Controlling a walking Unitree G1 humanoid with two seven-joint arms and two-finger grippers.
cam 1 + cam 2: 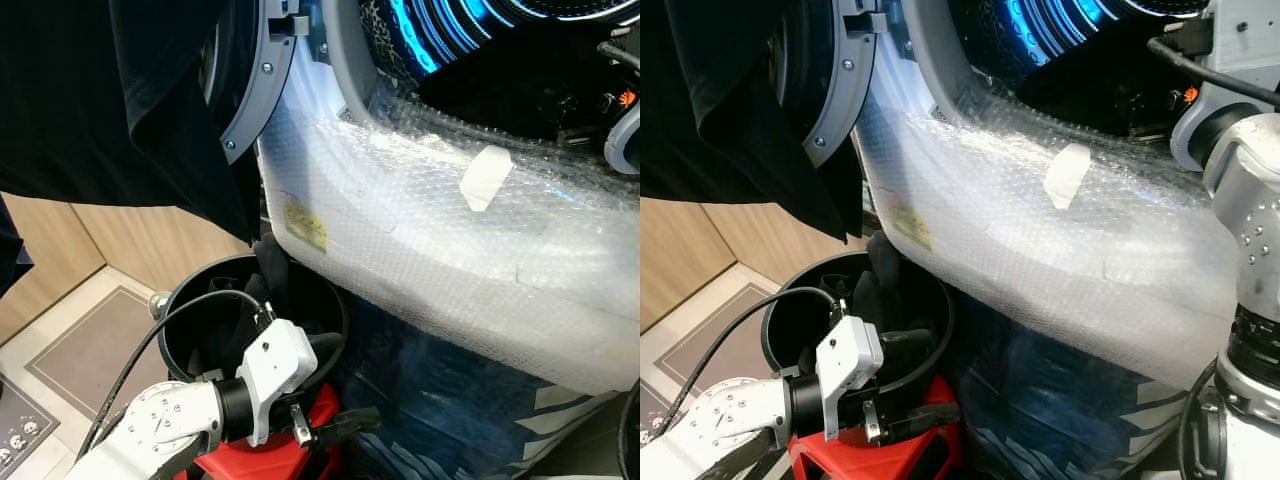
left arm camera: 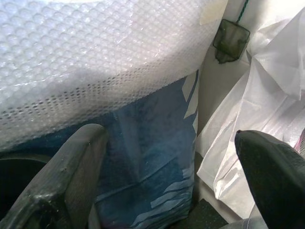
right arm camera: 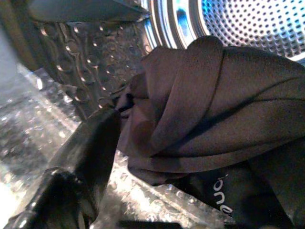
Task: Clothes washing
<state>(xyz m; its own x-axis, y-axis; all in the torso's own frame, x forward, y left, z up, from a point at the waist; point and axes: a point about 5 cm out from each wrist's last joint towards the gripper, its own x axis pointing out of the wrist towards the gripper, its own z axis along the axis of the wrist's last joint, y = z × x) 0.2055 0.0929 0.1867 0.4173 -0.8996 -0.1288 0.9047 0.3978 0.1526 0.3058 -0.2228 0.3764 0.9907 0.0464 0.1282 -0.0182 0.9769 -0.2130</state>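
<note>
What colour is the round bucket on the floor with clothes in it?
The bucket is black, seen best in the left eye view.

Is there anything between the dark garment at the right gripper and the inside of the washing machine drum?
Nothing visible blocks it. The dark garment lies bunched at the drum's mouth, against the right gripper's finger, and the perforated drum stands open right behind it. The bubble wrap covers the machine's front below the opening.
</note>
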